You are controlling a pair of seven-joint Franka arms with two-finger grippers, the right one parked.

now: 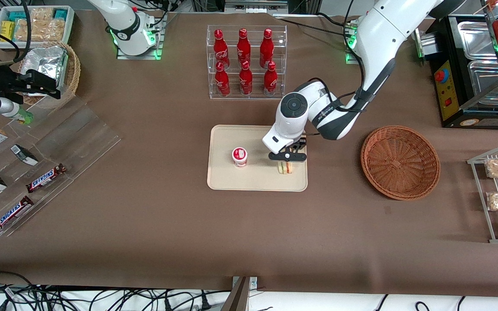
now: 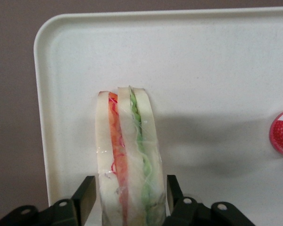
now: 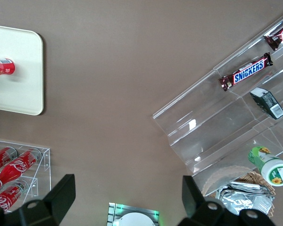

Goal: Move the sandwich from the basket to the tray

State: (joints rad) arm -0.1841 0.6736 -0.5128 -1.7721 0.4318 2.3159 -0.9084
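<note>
Two black fingers (image 2: 85, 197) of the left gripper (image 1: 286, 160) clamp the clear-wrapped triangular sandwich (image 2: 129, 160) on the cream-beige rectangular plastic tray (image 1: 227, 177); the round reddish-brown wicker basket (image 1: 400, 162) sits well apart.

Even, bright overhead light; the sandwich (image 2: 129, 160) throws a soft shadow across the tray (image 2: 217, 61), foil bag (image 1: 46, 65) glares, and the gripper (image 2: 127, 207) looks slightly blurred.

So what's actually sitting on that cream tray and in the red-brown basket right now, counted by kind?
Sandwich: 1, on the tray, with the tool at it, fingers on either side
Strawberry-lid cup: 1, on the tray
Items in the basket: 0
Total: 2
</note>
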